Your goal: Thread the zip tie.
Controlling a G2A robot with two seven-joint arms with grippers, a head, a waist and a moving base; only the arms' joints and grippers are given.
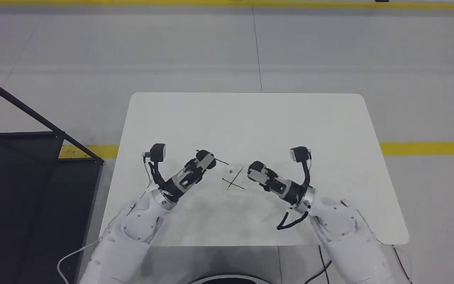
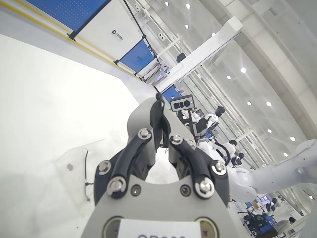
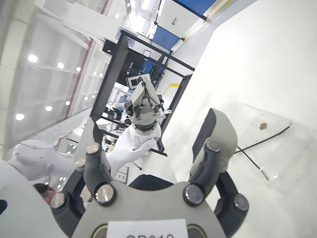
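Your left pincer [image 2: 159, 110] is pressed together, right pincer [image 3: 153, 122] spread; both flank the crossed zip ties [image 1: 233, 177], likely readying a pickup.

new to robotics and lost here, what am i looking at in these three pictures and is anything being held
This is a two-armed robot at a white table. The top picture looks down from a camera above its arms. The other two come from a camera on each wrist, so each looks along that arm's own claw. On the table between the arms lies a clear sheet with thin black zip ties crossed on it. The left claw is shut; I cannot tell whether it pinches anything. The right claw is open and holds nothing.
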